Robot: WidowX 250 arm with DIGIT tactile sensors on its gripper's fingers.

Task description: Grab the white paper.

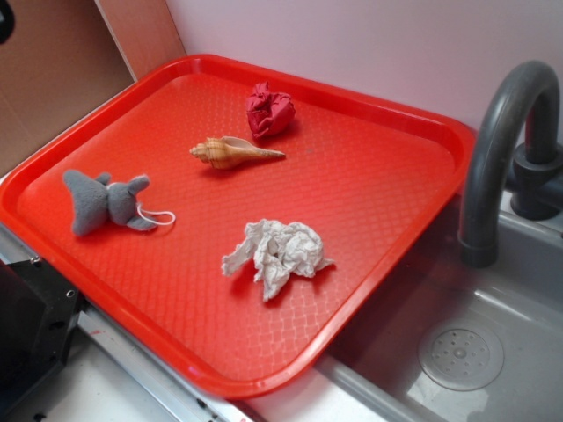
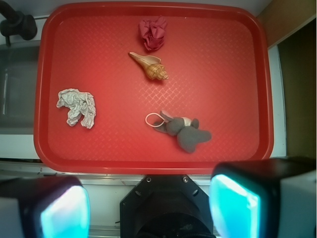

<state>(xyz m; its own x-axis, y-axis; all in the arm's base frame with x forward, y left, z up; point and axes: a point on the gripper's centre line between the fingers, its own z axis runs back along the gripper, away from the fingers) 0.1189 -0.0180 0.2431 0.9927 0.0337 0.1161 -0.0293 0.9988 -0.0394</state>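
The white paper (image 1: pixel 280 252) is a crumpled wad with ragged corners lying on the red tray (image 1: pixel 396 189), toward its front right. In the wrist view it (image 2: pixel 77 106) lies at the tray's left side. My gripper (image 2: pixel 151 210) is open and empty, its two pads (image 2: pixel 234 206) wide apart, high above the tray's near edge over the robot base. Only a dark bit of the gripper is visible in the exterior view, at the top left corner.
On the tray (image 2: pixel 247 99) also lie a crumpled red paper ball (image 1: pixel 269 111), a tan seashell (image 1: pixel 234 152) and a grey plush toy (image 1: pixel 107 200). A grey sink (image 1: pixel 493 343) with a curved faucet (image 1: pixel 503 141) adjoins the tray's right edge. The black robot base (image 2: pixel 168 208) sits below.
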